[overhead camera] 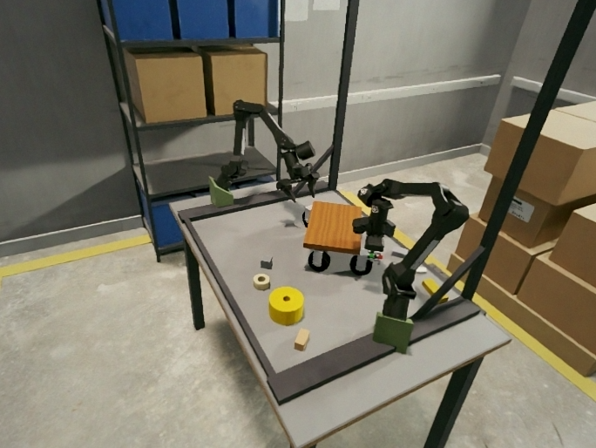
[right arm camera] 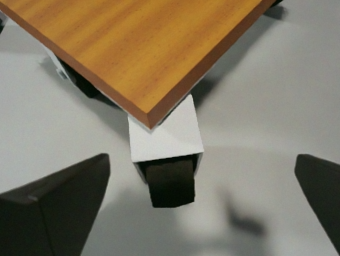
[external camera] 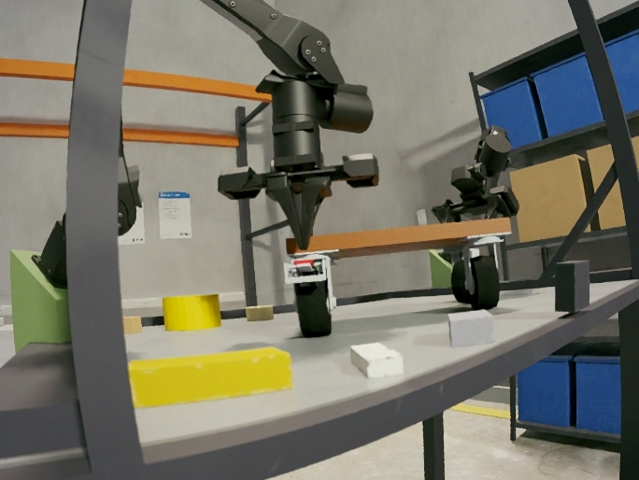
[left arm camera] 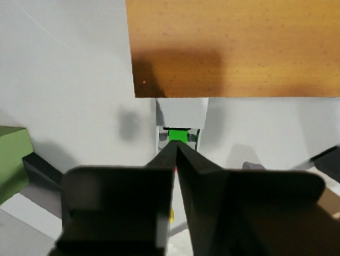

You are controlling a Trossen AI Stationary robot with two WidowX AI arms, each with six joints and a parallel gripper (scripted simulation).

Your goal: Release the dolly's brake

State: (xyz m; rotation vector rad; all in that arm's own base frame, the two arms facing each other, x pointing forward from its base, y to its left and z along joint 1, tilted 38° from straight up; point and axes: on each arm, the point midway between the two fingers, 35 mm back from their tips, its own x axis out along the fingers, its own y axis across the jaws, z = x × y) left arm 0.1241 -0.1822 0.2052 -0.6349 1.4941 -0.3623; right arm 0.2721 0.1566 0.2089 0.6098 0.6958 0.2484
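Observation:
The dolly [overhead camera: 334,226] has an orange wooden deck and black casters, and its wheels rest on the grey table. It also shows in the exterior view [external camera: 403,237]. My left gripper [overhead camera: 375,250] is shut and empty, pointing straight down at the near corner caster [external camera: 312,304]. Its tips [external camera: 302,242] are at the deck edge, just above the brake pedal. The pedal's green end [left arm camera: 178,135] lies right under the fingertips [left arm camera: 176,145], and its red end [external camera: 304,262] faces the exterior view. My right gripper [overhead camera: 301,187] is open and hovers over the far corner caster [right arm camera: 170,185].
On the table are a yellow cylinder [overhead camera: 286,304], a cream ring [overhead camera: 261,281], a tan block [overhead camera: 301,339] and a dark grey block [overhead camera: 266,262]. A yellow bar [external camera: 208,374], white block [external camera: 376,360] and grey block [external camera: 470,327] lie near the left arm's side. Black frame posts rise around the table.

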